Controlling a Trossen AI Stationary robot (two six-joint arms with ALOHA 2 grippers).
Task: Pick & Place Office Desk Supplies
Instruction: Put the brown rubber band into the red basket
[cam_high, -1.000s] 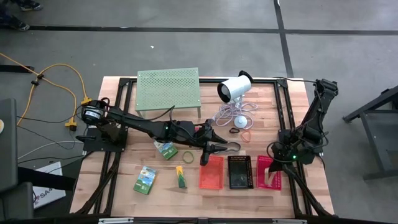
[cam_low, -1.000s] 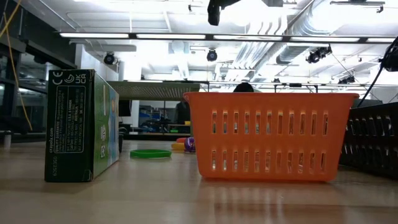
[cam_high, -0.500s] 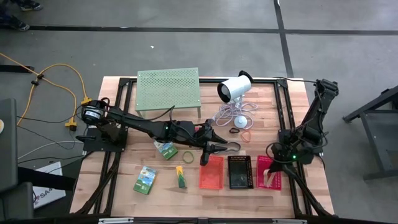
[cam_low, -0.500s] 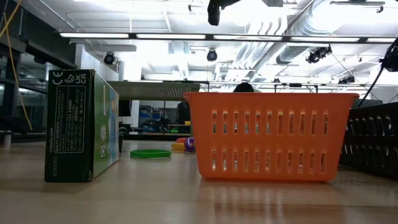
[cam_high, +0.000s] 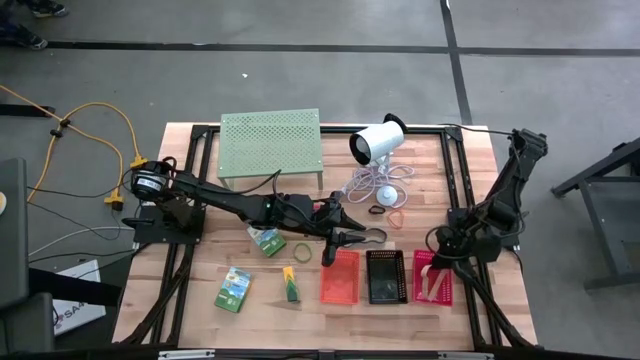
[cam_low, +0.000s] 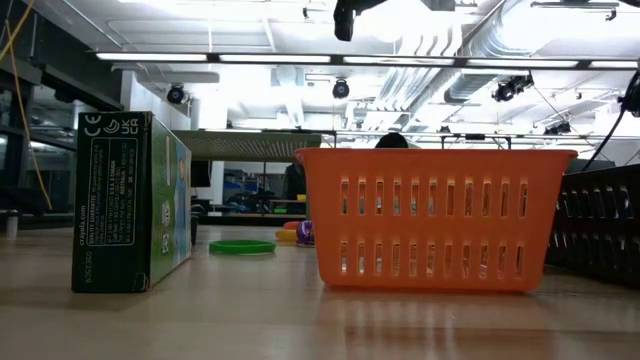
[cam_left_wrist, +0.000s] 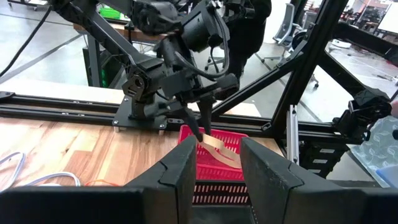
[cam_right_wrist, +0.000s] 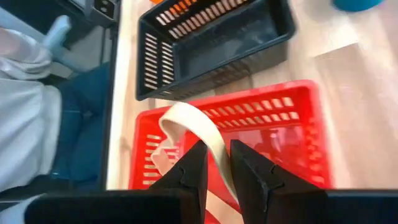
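Note:
My right gripper (cam_right_wrist: 214, 154) hangs over the pink-red basket (cam_high: 432, 277) and is shut on a tan rubber band (cam_right_wrist: 186, 121); the left wrist view shows the same band (cam_left_wrist: 217, 144) hanging into the basket. My left gripper (cam_high: 352, 240) hovers level above the far edge of the orange-red basket (cam_high: 340, 277), open (cam_left_wrist: 214, 155) and empty. A black basket (cam_high: 385, 277) stands between the two. Green packs (cam_high: 268, 240) (cam_high: 233, 288) and a green ring (cam_high: 302, 249) lie on the table's left half. One pack (cam_low: 130, 200) stands on edge. My right gripper pinches the tan band between its two fingers at one stretch of the loop (cam_right_wrist: 215, 148), slanting down from above. The rest of the band arches away from the fingers, and its lower end hangs down inside the pink-red basket (cam_right_wrist: 249, 118).
A pale-green perforated stand (cam_high: 270, 145) and a white cylinder device (cam_high: 378, 143) with its coiled cable (cam_high: 372, 182) fill the far middle. A dark loop (cam_high: 378, 211) and a red band (cam_high: 396, 217) lie near the cable. Black frame rails (cam_high: 470, 290) run along the table's sides.
My right gripper has tipped a little further downward over the pink-red basket. The left arm and the things on the table have kept still.

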